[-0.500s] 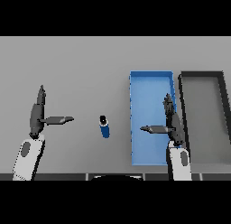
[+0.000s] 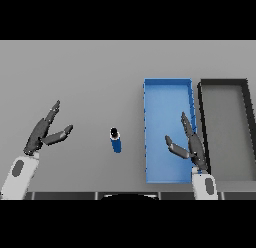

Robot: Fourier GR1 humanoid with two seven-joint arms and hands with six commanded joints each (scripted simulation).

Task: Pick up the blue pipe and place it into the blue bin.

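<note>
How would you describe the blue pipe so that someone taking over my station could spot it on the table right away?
Start at the grey table and find the blue bin right of centre, with a dark bin beside it. On the bare tabletop just left of the blue bin, between the left hand and the right hand, lies the blue pipe. It is the only small loose item, a short blue cylinder with a dark end.
</note>
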